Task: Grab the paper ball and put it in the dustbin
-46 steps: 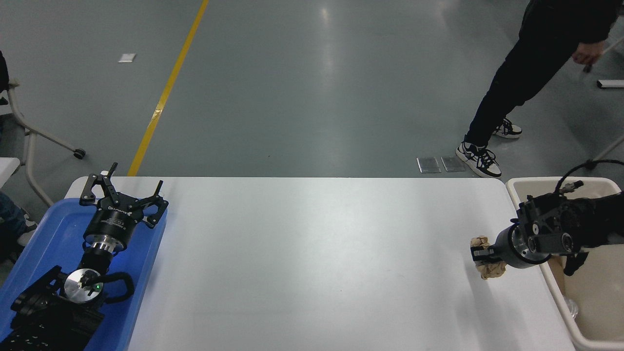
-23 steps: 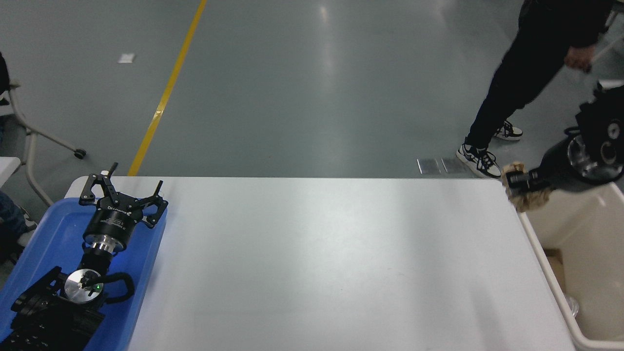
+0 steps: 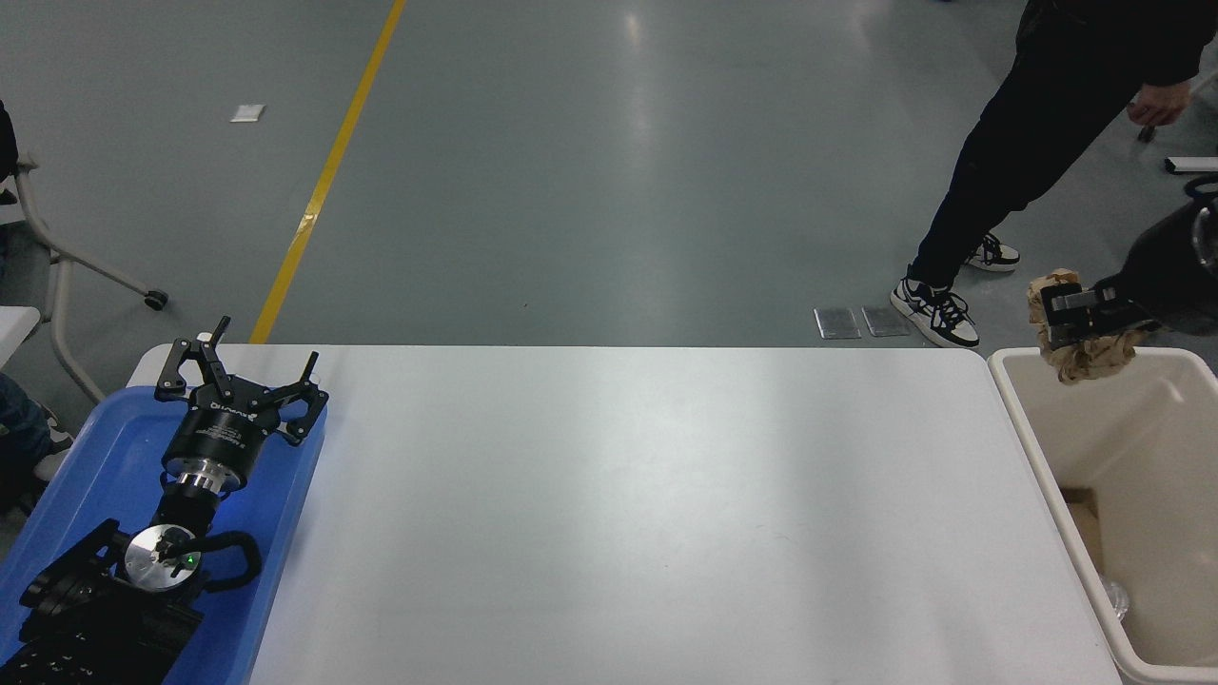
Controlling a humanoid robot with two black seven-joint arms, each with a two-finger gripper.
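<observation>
Moved: right gripper (image 3: 1064,314), clenched on crumpled tan paper ball (image 3: 1085,354), now above cream plastic dustbin (image 3: 1032,433), three o'clock. Light, soft; grasp mid-wad.

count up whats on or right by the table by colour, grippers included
Black: 2, the left gripper parked over the tray and the right gripper clamping the wad
Blue: 1, the tray
Cream-white: 1, the dustbin
Tan: 1, the paper ball held over the dustbin's far rim
White: 1, the table
Total: 6
</observation>
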